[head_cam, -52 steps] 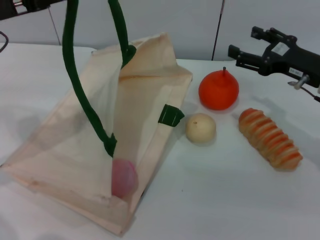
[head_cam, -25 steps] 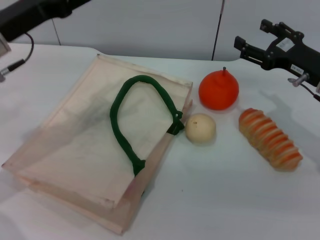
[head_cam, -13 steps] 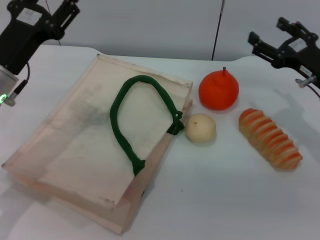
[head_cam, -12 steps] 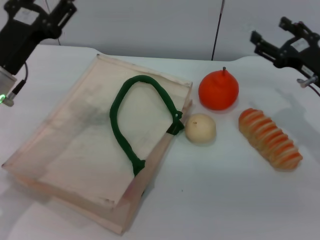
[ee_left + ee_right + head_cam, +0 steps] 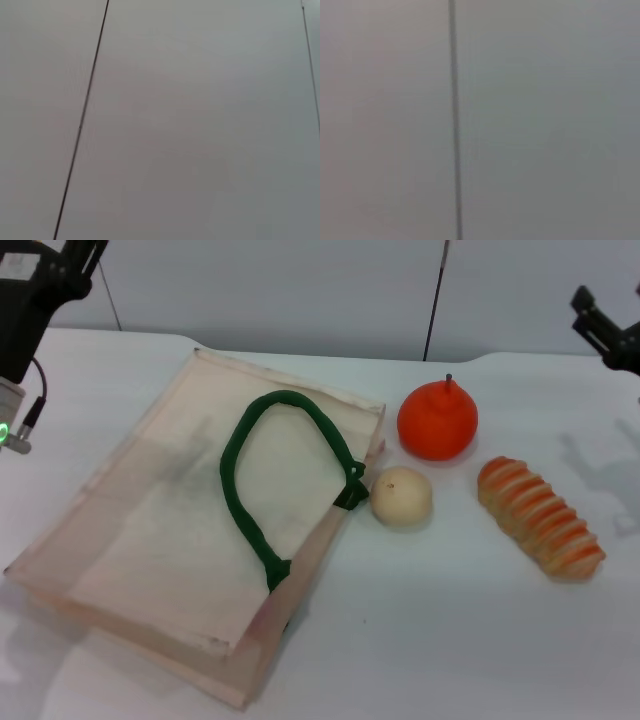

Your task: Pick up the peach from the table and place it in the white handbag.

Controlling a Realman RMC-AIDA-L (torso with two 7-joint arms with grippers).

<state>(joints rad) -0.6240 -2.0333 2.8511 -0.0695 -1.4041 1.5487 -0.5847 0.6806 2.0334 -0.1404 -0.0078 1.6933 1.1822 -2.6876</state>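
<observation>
Head view: white handbag (image 5: 170, 530) is lying flat at 9 o'clock, peach isn't showing anywhere on the table, so I'm judging it's inside and the job is basically wrapping up; left gripper (image 5: 45, 280) at 10 and right gripper (image 5: 605, 330) at 2 are sitting at the edges, holding nothing, can't tell fingers. Both wrist views are showing only blank wall.

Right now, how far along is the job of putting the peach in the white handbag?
It looks finished. No peach shows on the table, and the white handbag lies flat, its green handle on top. I can't see inside it. Nothing is in hand: the left gripper and right gripper sit high at the far edges. The orange-red fruit, cream fruit and striped bread remain beside the bag.
</observation>
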